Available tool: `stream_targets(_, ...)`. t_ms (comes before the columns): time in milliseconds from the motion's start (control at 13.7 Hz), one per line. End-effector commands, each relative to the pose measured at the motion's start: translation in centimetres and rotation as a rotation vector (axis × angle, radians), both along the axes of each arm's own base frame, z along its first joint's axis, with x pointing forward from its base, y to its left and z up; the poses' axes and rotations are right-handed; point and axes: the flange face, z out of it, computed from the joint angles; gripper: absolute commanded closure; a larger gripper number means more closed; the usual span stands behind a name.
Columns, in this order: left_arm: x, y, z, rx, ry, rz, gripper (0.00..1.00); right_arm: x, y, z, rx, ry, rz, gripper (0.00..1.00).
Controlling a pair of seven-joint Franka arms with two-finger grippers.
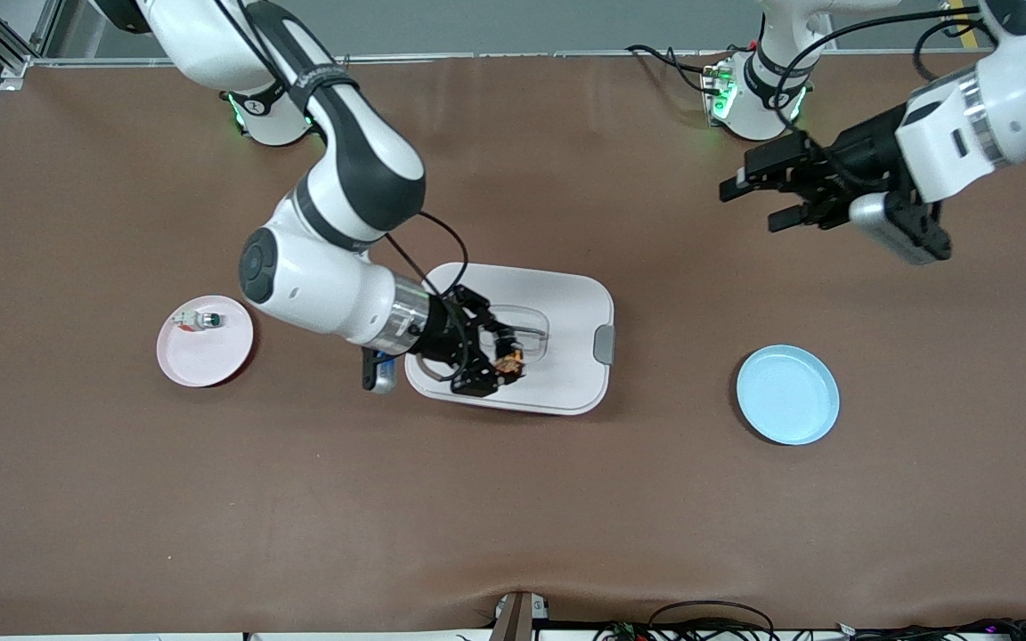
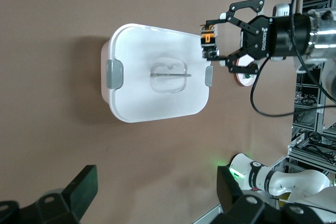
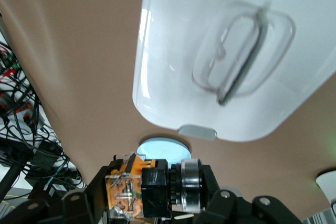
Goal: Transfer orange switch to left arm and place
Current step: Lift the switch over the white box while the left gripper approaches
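Observation:
The orange switch [image 1: 510, 361] hangs above the white box [image 1: 571, 307], over the lid's middle, with my right gripper [image 1: 500, 360] shut on it. In the right wrist view the switch [image 3: 140, 190] shows an orange and clear block, a black body and a silver ring, and the box lid [image 3: 173, 72] lies below it. My left gripper [image 1: 758, 200] is open and empty, up in the air over the table near the left arm's base. From the left wrist view the box [image 2: 152, 51] and the held switch [image 2: 209, 40] are both visible.
A pink plate [image 1: 210, 361] holding a small white part with a green cap [image 1: 199, 320] lies toward the right arm's end. A light blue plate [image 1: 787, 394] lies toward the left arm's end. Grey clips [image 1: 604, 344] sit on the box's short sides. Cables line the table's near edge.

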Motion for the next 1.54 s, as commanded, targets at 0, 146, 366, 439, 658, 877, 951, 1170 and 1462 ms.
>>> stream_targets(0,1.1,-1.9,-1.7,-0.025,0.000,-0.005,0.00,-1.0,3.0,1.4,0.046,0.012,-0.036,1.00)
stream_targets(146,2.1,-3.5,-3.6,-0.031,-0.006,-0.001,0.00,-1.7,4.5,2.9,0.074,0.004,-0.063,1.00)
stream_targets(366,3.3,-5.4,-5.5,-0.046,-0.063,-0.029,0.00,-2.1,6.6,7.7,0.203,-0.006,-0.135,1.00)
stream_targets(439,3.6,-5.8,-5.8,-0.059,-0.072,-0.022,0.00,-2.3,6.9,8.1,0.218,-0.010,-0.148,1.00)
stream_targets(658,4.3,-6.4,-7.1,-0.133,-0.051,-0.024,0.00,-2.8,7.5,8.4,0.221,0.006,-0.153,1.00)
stream_targets(877,4.7,-5.6,-6.9,-0.171,-0.075,-0.033,0.00,-4.6,9.4,8.3,0.213,0.036,-0.132,1.00)
stream_targets(951,4.8,-5.6,-7.0,-0.171,-0.074,-0.033,0.00,-5.0,9.9,8.3,0.212,0.045,-0.134,1.00)
stream_targets(1170,5.9,-5.9,-7.0,-0.183,-0.103,-0.009,0.00,-5.4,10.3,8.3,0.214,0.057,-0.143,1.00)
stream_targets(1462,6.2,-6.5,-7.0,-0.215,-0.105,0.005,0.00,-5.4,10.4,8.3,0.220,0.078,-0.169,1.00)
